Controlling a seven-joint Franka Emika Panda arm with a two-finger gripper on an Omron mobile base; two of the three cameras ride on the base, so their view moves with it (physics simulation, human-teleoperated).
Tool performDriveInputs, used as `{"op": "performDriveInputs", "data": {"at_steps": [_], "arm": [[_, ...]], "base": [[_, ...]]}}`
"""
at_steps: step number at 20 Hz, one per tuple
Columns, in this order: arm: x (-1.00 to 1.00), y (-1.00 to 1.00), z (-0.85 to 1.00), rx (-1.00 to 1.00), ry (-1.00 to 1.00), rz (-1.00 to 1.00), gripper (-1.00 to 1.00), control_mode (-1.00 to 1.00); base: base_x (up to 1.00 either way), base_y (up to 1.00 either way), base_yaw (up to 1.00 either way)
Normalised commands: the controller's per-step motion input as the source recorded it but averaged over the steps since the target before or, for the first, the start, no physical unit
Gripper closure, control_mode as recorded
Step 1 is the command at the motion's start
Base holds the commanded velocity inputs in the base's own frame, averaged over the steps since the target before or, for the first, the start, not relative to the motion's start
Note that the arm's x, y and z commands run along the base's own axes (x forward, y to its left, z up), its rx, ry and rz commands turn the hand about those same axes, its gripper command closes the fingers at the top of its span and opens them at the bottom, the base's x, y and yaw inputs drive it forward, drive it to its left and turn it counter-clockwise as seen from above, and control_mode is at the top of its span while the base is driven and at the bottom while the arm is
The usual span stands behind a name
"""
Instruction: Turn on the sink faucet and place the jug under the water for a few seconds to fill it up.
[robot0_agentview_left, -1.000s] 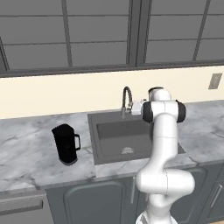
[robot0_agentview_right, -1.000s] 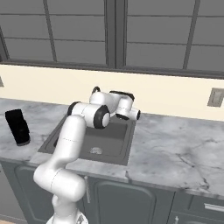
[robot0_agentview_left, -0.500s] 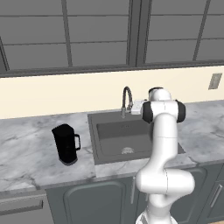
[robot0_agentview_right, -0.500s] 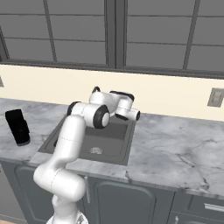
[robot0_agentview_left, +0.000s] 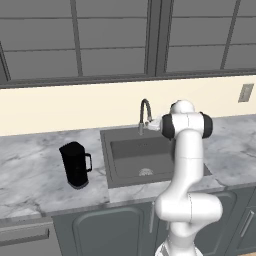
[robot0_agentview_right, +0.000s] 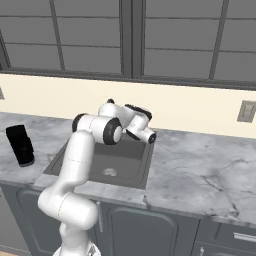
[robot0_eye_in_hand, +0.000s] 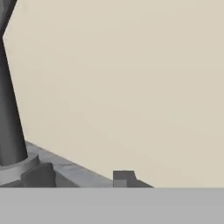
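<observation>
The sink faucet (robot0_agentview_left: 145, 112) arches over the back rim of the sink (robot0_agentview_left: 116, 172). My gripper (robot0_agentview_left: 152, 124) is right beside the faucet's base, on its right, pointing at the wall. In the hand view the faucet's stem (robot0_eye_in_hand: 8, 113) and base collar (robot0_eye_in_hand: 17, 168) stand close at the left, with the cream wall behind. The frames do not show how the jaws stand, and nothing is seen held. The water is out of view; the nozzle looks dry. The jug (robot0_agentview_left: 75, 164) (robot0_agentview_right: 20, 145) stands upright on the counter left of the sink, far from the gripper.
Grey marble counter (robot0_agentview_left: 30, 170) runs on both sides of the basin (robot0_agentview_right: 65, 157), with open room to the right (robot0_agentview_right: 200, 170). The cream backsplash and windows rise just behind the faucet. A wall outlet (robot0_agentview_left: 245, 93) sits at the far right.
</observation>
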Motion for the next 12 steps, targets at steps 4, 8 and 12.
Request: {"op": "performDriveInputs", "data": {"at_steps": [4,8,12], "arm": [[0.18,-0.44,-0.01,0.09,0.07,-0.3,1.0,-1.0],[0.18,-0.63,-0.06,0.1,0.04,-0.25,1.0,-1.0],[0.13,-0.74,-0.13,0.1,0.04,-0.22,1.0,-1.0]], "base": [[0.0,0.0,0.0],[0.0,0.0,0.0],[0.0,0.0,0.0]]}}
